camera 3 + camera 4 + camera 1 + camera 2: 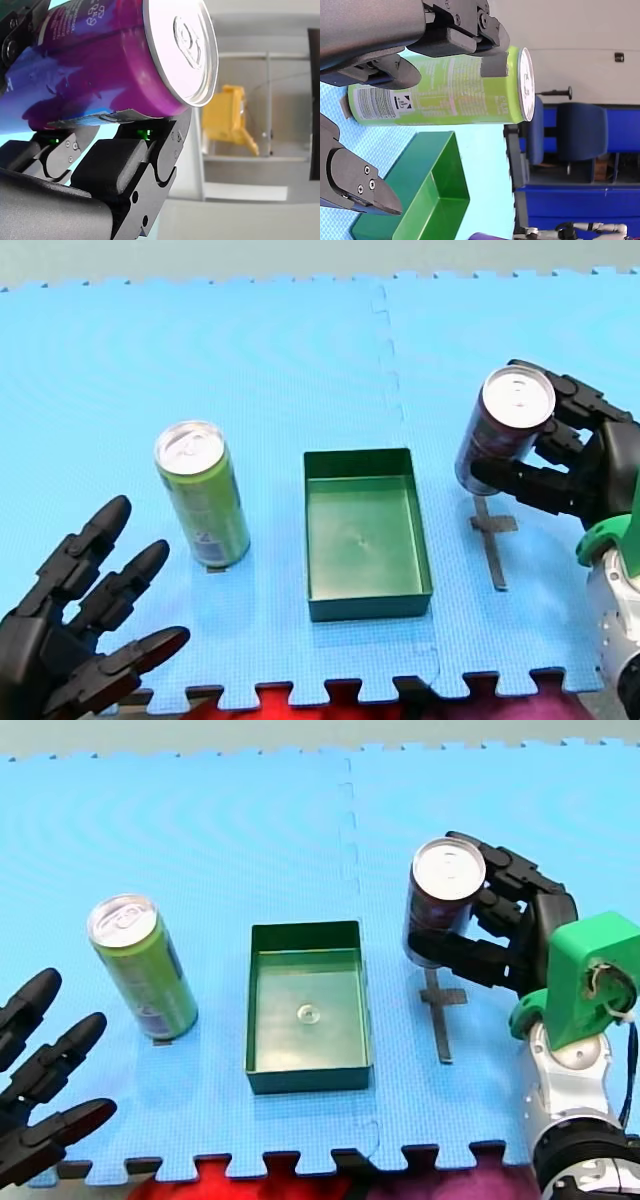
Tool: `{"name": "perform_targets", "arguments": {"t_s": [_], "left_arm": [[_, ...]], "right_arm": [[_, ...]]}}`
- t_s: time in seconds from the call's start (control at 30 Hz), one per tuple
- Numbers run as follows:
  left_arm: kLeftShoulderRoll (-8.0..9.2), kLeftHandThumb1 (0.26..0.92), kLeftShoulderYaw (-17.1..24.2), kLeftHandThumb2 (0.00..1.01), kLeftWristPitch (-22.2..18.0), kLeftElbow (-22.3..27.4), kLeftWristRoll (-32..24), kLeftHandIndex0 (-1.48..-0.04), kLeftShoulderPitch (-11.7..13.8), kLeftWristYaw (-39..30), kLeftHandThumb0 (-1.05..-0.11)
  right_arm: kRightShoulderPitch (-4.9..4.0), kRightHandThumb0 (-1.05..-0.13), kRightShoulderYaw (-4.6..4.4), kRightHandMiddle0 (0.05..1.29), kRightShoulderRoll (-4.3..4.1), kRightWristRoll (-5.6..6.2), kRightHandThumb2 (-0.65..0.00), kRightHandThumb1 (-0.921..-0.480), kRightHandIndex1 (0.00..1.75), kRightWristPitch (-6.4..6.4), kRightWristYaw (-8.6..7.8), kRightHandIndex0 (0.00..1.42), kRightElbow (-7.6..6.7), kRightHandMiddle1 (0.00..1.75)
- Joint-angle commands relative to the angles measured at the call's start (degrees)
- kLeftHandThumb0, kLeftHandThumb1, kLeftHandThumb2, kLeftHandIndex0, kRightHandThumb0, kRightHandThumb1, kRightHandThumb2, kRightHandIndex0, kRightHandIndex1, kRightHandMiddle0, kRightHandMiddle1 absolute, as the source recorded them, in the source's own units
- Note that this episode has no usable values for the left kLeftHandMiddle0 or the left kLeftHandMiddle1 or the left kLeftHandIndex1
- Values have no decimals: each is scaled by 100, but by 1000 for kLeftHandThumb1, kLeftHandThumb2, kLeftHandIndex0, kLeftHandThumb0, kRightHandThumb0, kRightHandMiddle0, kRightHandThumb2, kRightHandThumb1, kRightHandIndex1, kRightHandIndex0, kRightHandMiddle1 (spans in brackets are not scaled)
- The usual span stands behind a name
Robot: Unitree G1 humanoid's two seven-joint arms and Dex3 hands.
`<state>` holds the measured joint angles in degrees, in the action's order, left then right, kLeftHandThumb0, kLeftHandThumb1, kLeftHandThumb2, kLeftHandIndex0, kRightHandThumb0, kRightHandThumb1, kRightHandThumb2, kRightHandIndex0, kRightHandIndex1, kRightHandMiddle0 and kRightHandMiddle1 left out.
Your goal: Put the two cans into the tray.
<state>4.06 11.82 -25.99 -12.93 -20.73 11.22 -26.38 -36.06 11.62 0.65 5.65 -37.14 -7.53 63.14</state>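
Observation:
A purple can (pixel 497 430) is tilted to the right of the green tray (pixel 370 602), with my right hand (pixel 522 440) shut on it. Its base sits up and left of a grey tape mark (pixel 492 540). In the first wrist view the purple can (pixel 100 60) lies across the black fingers (pixel 125 165). A green can (pixel 205 500) stands upright on the mat left of the tray. My left hand (pixel 110 610) is at the near left corner, short of the green can and holding nothing. The second wrist view shows the green can (pixel 445 92) beyond black fingers (pixel 455 30), with the tray (pixel 440 200) beside it.
The blue foam mat (pixel 300 360) covers the surface, with its toothed edge along the near side. A red and purple object (pixel 330 702) lies just past that near edge. The tray holds nothing but a small round mark (pixel 308 1013) in its floor.

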Motion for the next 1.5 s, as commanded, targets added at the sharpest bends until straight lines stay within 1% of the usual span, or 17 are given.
{"name": "perform_targets", "arguments": {"t_s": [0.0, 0.1, 0.17, 0.37, 0.5, 0.63, 0.7, 0.77, 0.87, 0.93, 1.03, 1.13, 1.23, 1.3, 1.33, 1.4, 1.47], "left_arm": [[6, 678, 3, 1, 4, 23, 27, -255, 2, 49, -836], [6, 680, -2, 2, 34, 50, 60, -258, 13, 107, -840], [10, 681, -7, 2, 47, 59, 78, -259, 13, 137, -845], [6, 686, -28, 2, 49, 72, 138, -264, 24, 210, -859], [6, 689, -29, 2, 56, 59, 135, -267, 12, 212, -871], [1, 691, -28, 2, 44, 13, 126, -268, -9, 199, -879], [-1, 691, -21, 2, 42, -25, 107, -269, -33, 183, -882], [-4, 692, -13, 1, 40, -67, 90, -269, -63, 169, -885], [-15, 692, -6, 1, 39, -129, 66, -270, -105, 148, -888], [-26, 691, -6, 0, 39, -158, 44, -271, -125, 131, -890], [-41, 691, -6, 0, 31, -192, 15, -273, -144, 102, -890], [-52, 690, -9, 0, 18, -213, 9, -274, -155, 88, -890], [-60, 689, -10, 0, 25, -200, 8, -274, -152, 85, -890], [-63, 689, -8, 0, 23, -199, 8, -274, -149, 81, -891], [-64, 689, -6, 0, 22, -197, 5, -274, -145, 77, -891], [-67, 688, -1, 0, 22, -197, -4, -273, -139, 68, -891], [-71, 687, 5, 0, 23, -198, -13, -272, -141, 63, -889]], "right_arm": [[-15, -337, -17, 1241, 19, 59, 0, -777, 0, 49, -6, 1365, -254, 0], [74, -334, -69, 1241, 72, 101, 0, -777, 0, 158, -39, 1364, -677, 0], [149, -333, -118, 1240, 105, 91, 0, -778, 0, 237, -16, 1362, -941, 0], [224, -332, -226, 1239, 157, 48, 0, -778, 0, 545, 99, 1359, -1442, 0], [275, -333, -327, 1240, 220, 31, 0, -777, 0, 792, 173, 1359, -1838, 0], [278, -335, -447, 1240, 257, 22, 0, -778, 1, 1098, 172, 1361, -2201, 0], [278, -335, -524, 1240, 302, 13, 0, -778, 1, 1208, 139, 1361, -2350, 0], [271, -337, -592, 1239, 363, 9, 0, -778, 1, 1279, 123, 1361, -2428, 0], [246, -342, -716, 1239, 490, -18, 0, -778, 0, 1398, 134, 1361, -2537, 0], [238, -346, -790, 1240, 569, -62, 0, -777, 1, 1504, 197, 1361, -2624, 0], [239, -353, -889, 1241, 687, -133, 0, -775, 1, 1638, 300, 1362, -2693, 1], [248, -358, -969, 1240, 735, -175, 0, -773, 0, 1765, 300, 1360, -2745, 0], [252, -363, -1078, 1237, 749, -275, 0, -772, 0, 1950, 325, 1355, -2832, 0], [258, -367, -1133, 1235, 767, -333, 0, -771, 0, 2015, 349, 1349, -2846, 0], [263, -368, -1160, 1234, 790, -367, 0, -770, 0, 2005, 370, 1347, -2821, 0], [250, -370, -1200, 1235, 849, -430, 0, -769, 0, 1903, 426, 1345, -2680, 0], [202, -372, -1232, 1235, 910, -484, 0, -767, 0, 1765, 483, 1344, -2484, 0]]}}
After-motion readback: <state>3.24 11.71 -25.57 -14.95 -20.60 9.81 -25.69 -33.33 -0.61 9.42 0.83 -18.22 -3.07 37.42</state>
